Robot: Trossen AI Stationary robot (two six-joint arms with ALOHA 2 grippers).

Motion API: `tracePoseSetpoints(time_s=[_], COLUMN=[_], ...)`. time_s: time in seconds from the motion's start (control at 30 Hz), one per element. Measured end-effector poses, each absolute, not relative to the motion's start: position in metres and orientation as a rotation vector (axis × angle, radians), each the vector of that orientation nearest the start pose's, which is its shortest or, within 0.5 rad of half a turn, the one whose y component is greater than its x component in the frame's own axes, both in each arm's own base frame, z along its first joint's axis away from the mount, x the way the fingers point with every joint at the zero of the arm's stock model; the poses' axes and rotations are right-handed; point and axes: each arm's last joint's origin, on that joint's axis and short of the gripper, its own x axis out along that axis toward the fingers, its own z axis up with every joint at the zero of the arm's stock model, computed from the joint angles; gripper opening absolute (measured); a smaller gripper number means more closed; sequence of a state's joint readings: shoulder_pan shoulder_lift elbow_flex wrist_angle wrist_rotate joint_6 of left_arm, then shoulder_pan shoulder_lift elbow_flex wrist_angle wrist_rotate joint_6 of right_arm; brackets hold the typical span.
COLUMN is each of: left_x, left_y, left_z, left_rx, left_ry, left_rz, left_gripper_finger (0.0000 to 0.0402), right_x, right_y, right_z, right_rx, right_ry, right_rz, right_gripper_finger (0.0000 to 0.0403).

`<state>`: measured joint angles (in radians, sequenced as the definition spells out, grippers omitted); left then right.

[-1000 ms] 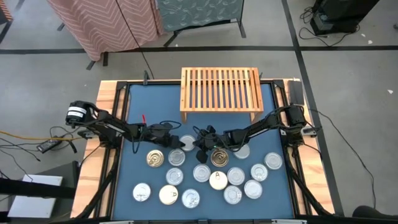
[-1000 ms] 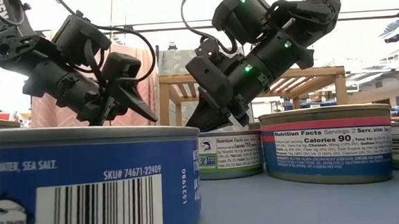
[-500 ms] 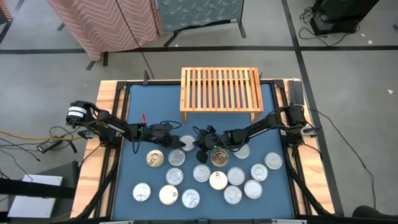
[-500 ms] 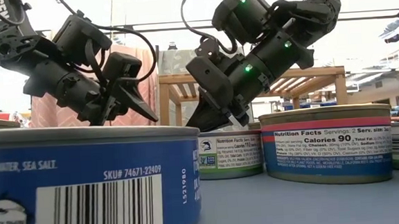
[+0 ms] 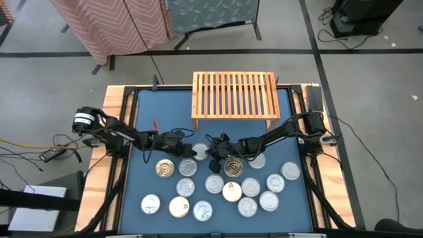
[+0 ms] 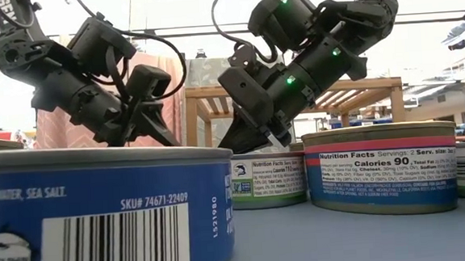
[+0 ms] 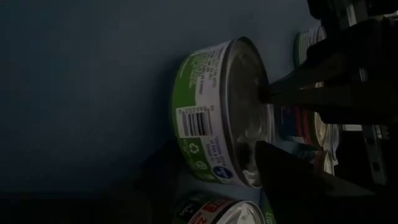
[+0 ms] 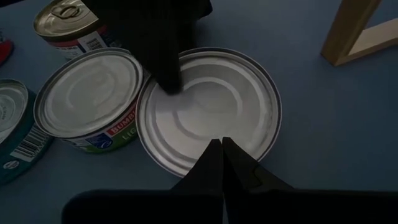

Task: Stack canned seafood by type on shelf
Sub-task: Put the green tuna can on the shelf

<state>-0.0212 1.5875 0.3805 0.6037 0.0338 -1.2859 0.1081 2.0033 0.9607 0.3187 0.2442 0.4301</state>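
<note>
While both grippers meet mid-frame, the left gripper [image 5: 188, 149] straddles a green-labelled can [image 7: 217, 112].
Its fingers sit partly apart over that can's lid, not clamped. Beside it, the right gripper [image 5: 213, 153] is pinched closed, empty. Cans fill the lower centre; the shelf [image 5: 234, 99] stands at upper centre.

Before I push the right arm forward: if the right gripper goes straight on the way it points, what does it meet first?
Most likely the silver lid of the can right under the right gripper, whose shut tips hang over its near edge. The other arm's finger already rests on that lid. Height above it is unclear.
</note>
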Motion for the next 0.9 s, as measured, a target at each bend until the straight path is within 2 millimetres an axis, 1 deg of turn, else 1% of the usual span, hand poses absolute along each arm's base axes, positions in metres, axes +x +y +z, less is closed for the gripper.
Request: tracePoseSetpoints(time_s=[0.2, 0.43, 0.5, 0.57, 0.67, 0.77, 0.9], left_x=[0.247, 0.248, 0.248, 0.247, 0.245, 0.243, 0.244], left_y=[-0.006, -0.006, -0.006, -0.005, -0.004, -0.003, 0.003], left_z=[0.105, 0.109, 0.111, 0.113, 0.113, 0.115, 0.117], left_rx=[-1.256, -1.263, -1.264, -1.266, -1.266, -1.281, -1.287], left_ry=[0.550, 0.540, 0.524, 0.509, 0.495, 0.468, 0.437], left_rz=[0.340, 0.307, 0.315, 0.335, 0.336, 0.327, 0.328], left_gripper_finger=[0.0135, 0.0034, 0.0013, 0.0009, 0.0032, 0.0059, 0.0087], right_x=[0.377, 0.377, 0.377, 0.377, 0.377, 0.376, 0.371], right_y=[0.034, 0.034, 0.034, 0.034, 0.034, 0.038, 0.037], right_z=[0.099, 0.099, 0.099, 0.099, 0.099, 0.108, 0.120], right_rx=[0.278, 0.274, 0.275, 0.282, 0.275, 0.231, 0.155], right_ry=[0.665, 0.655, 0.652, 0.654, 0.649, 0.615, 0.613], right_rz=[-0.277, -0.272, -0.271, -0.271, -0.293, -0.317, -0.352], right_gripper_finger=[0.0000, 0.0000, 0.0000, 0.0000, 0.0000, 0.0000, 0.0000])
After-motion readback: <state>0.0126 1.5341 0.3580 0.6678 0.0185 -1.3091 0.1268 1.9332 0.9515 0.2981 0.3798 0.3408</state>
